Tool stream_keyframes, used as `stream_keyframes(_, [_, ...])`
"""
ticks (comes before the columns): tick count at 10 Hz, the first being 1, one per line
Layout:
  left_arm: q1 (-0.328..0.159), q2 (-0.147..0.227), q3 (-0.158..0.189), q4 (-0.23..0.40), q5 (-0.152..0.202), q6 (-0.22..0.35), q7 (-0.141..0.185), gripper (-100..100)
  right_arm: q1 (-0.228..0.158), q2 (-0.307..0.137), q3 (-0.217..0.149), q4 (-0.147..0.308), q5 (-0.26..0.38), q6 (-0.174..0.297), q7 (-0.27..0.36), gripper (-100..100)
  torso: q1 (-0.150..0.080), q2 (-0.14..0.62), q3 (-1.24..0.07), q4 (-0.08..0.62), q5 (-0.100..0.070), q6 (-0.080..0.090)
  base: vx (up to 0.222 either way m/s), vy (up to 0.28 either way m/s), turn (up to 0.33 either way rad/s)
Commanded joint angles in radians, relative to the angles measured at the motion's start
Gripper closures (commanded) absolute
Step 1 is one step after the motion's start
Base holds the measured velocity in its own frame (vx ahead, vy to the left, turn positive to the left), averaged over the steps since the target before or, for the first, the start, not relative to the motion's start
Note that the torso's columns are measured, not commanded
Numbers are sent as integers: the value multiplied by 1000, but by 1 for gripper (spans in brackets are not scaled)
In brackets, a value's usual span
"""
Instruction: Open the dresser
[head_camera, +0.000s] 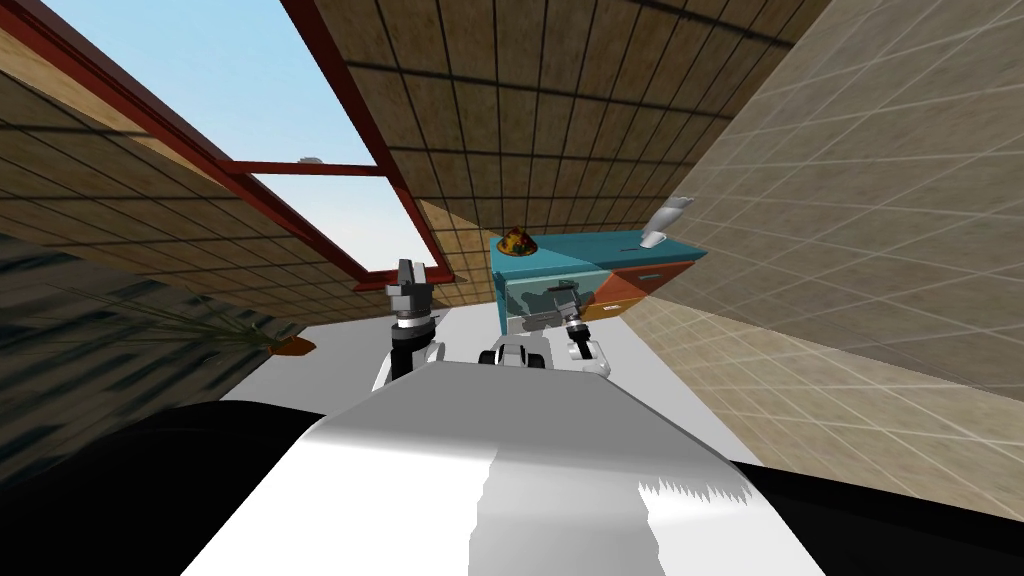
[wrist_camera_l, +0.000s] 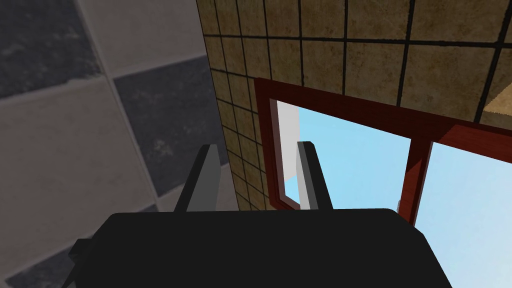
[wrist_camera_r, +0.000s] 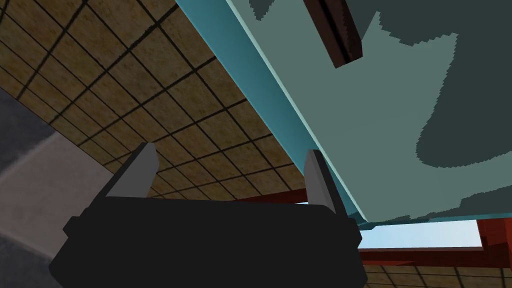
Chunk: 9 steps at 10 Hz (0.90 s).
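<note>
The teal dresser (head_camera: 560, 262) stands against the tiled wall, with a pale green door panel (head_camera: 540, 298) on its front and orange-red drawers (head_camera: 650, 278) beside that. My right gripper (head_camera: 566, 300) hangs open in front of the panel. In the right wrist view the panel (wrist_camera_r: 390, 125) lies close beside one finger (wrist_camera_r: 316, 172), its teal edge running past the fingertip. A dark brown bar handle (wrist_camera_r: 336, 31) sits further along the panel, apart from the right gripper (wrist_camera_r: 230, 167). My left gripper (head_camera: 410, 274) is raised off to the left, away from the dresser, open with a narrow gap (wrist_camera_l: 257, 167) and holding nothing.
A brown and yellow ornament (head_camera: 517, 241) and a white object (head_camera: 665, 222) rest on the dresser top. A red-framed window (head_camera: 300, 140) fills the wall to the left. A plant in an orange pot (head_camera: 292, 346) stands on the floor by that wall. A pale tiled wall (head_camera: 860, 260) closes the right side.
</note>
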<state>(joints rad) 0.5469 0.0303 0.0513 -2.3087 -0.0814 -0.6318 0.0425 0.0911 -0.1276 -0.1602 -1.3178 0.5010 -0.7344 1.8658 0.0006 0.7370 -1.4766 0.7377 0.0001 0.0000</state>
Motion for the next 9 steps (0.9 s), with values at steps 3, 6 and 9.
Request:
stream_keyframes(3, [0, 0, 0, 0, 0, 0, 0, 0, -25, 4, -10, 69, 21, 0, 117, -100, -1, 2, 1, 1, 0, 0, 30, 13, -4])
stream_keyframes(6, [0, 0, 0, 0, 0, 0, 0, 0, -53, 4, -21, 145, 44, 0, 201, -100, -1, 0, 0, 0, 0, 0, 48, 15, -7])
stream_keyframes(9, [0, 0, 0, 0, 0, 0, 0, 0, -65, 3, -26, 178, 55, 0, 271, -100, -1, 1, 1, 0, 0, 0, 42, 17, -4])
